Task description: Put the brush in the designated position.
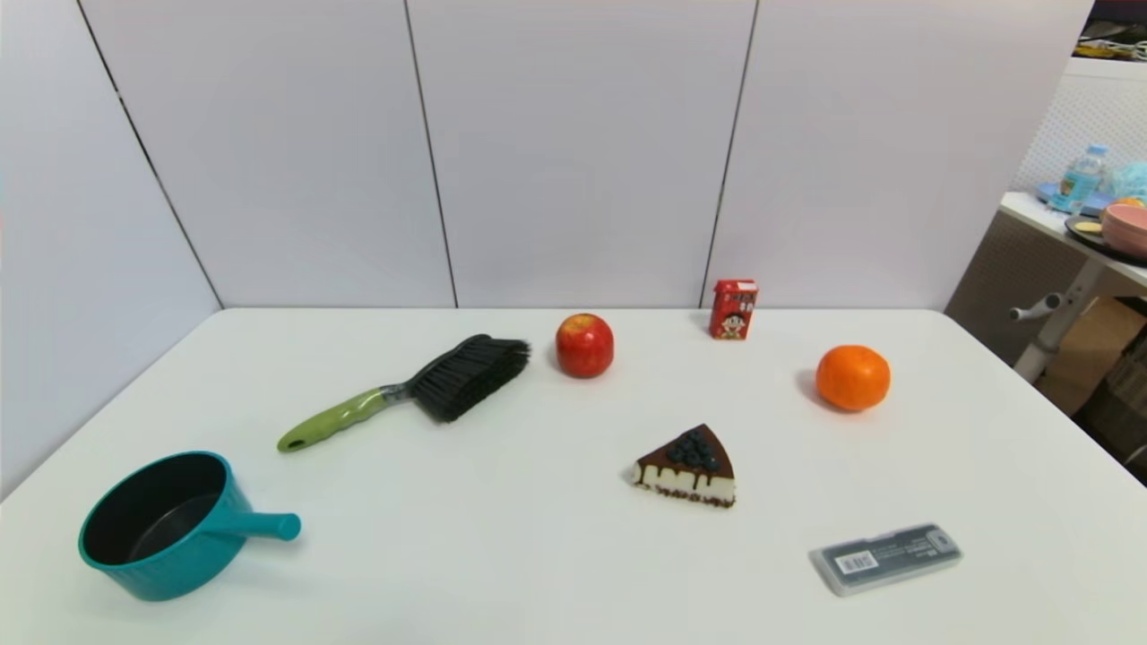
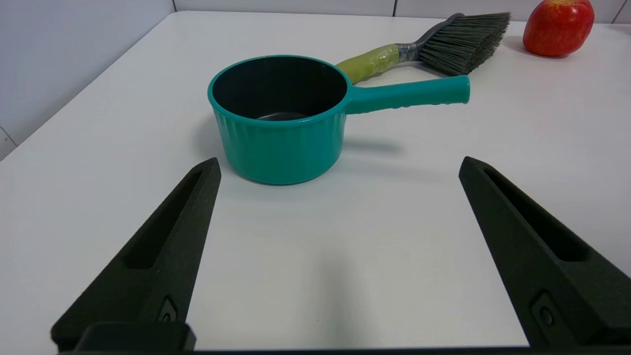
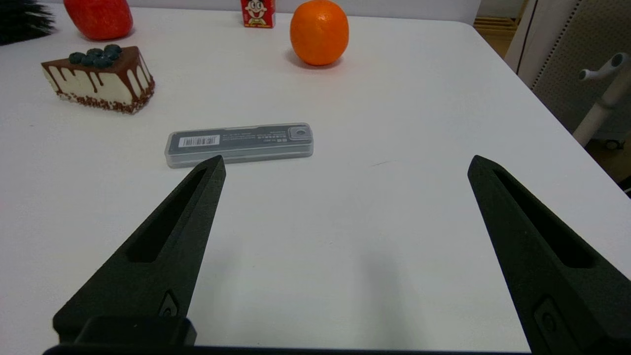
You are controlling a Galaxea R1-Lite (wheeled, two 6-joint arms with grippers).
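Observation:
The brush lies flat on the table at the left of centre, black bristles toward the apple and lime-green handle toward the teal pot. In the left wrist view the brush shows beyond the pot, its handle partly hidden behind the pot's rim. A few bristle tips of the brush reach into the right wrist view. My left gripper hangs open near the table's front left, short of the pot, holding nothing. My right gripper is open at the front right, just short of the grey case. Neither arm appears in the head view.
A teal pot with a side handle stands front left. A red apple, a red drink carton and an orange sit toward the back. A cake slice lies mid-table, a grey flat case front right.

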